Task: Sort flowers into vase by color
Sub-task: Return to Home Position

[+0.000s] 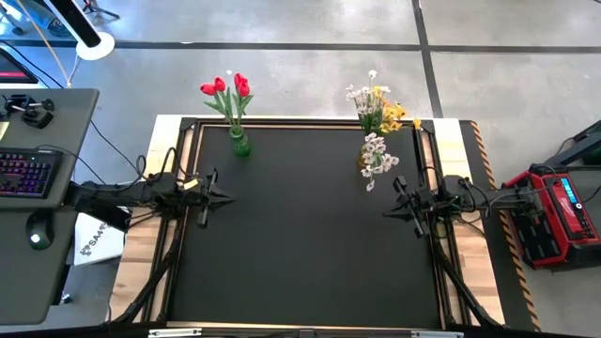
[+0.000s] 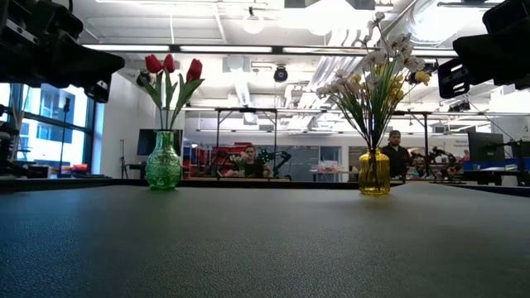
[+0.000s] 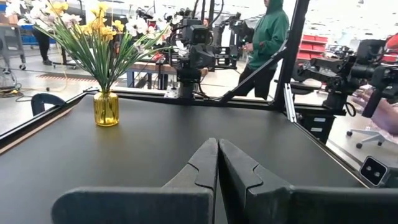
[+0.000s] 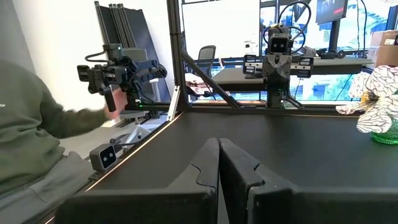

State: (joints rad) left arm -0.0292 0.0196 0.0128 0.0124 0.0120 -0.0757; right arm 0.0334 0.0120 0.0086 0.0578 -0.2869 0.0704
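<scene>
Red tulips [image 1: 228, 89] in green vase [image 2: 163, 163], white and yellow sprays [image 2: 377, 70] in yellow vase [image 2: 374, 172], both at far edge of table [image 1: 300, 244]. Left gripper [image 3: 217, 142], right gripper [image 4: 219, 142]: fingers pressed together, empty, at opposite sides.

I see the red tulips [image 1: 228, 89] standing upright on green stems in a green glass vase [image 1: 240, 144], upper left of the high view. Toward the upper right, a yellow glass vase [image 1: 362, 161] holds the white sprays [image 1: 377, 155] and the yellow spray [image 1: 390, 115], fanned out among thin green leaves. One white cluster sits just right of the vase, the other higher in the frame.
</scene>
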